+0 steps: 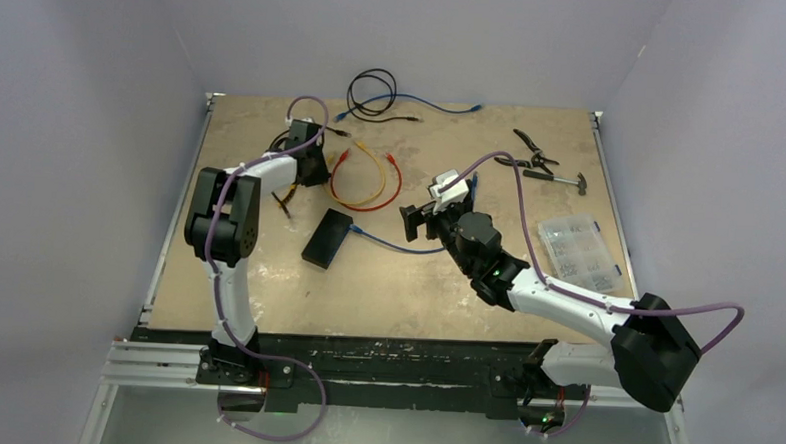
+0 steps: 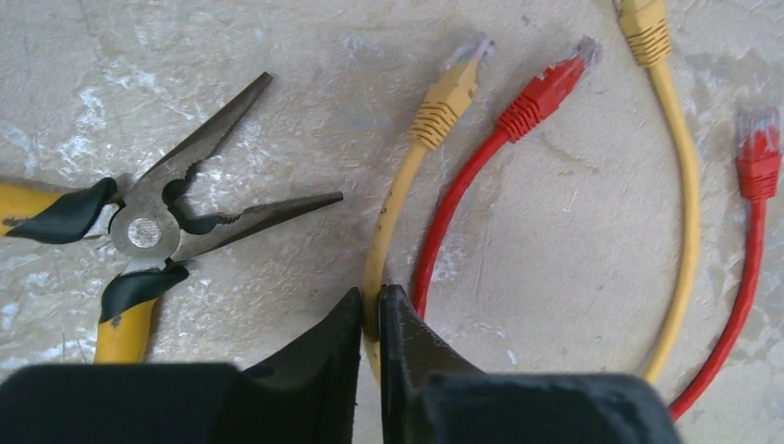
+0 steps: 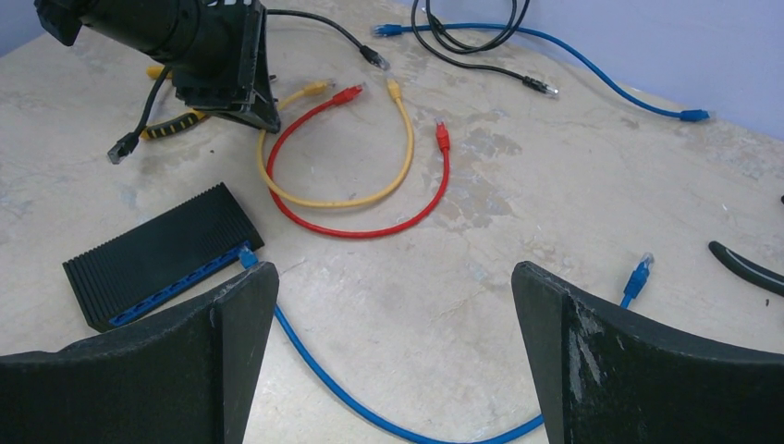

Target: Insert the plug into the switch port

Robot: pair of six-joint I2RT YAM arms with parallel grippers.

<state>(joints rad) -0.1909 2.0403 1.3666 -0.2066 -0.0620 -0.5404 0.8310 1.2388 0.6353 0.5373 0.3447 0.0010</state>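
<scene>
On the worn, scuffed beige tabletop [image 1: 385, 302], the right gripper [image 3: 390, 277] hangs spread wide, gripping nothing. Just beyond it the switch [image 3: 157, 254] lies flat mid-table, with one end of a blue cable [image 3: 636, 276] meeting its socket row. Farther left, the left gripper [image 2: 372, 310] is clenched on the yellow cable [image 2: 393, 199], just beside the red cable [image 2: 462, 185]. Its own wrist camera reveals this pinch and the yellow-handled pliers [image 2: 148, 231] nearby. Plain pale walls [image 1: 397, 32] close in the far edge.
</scene>
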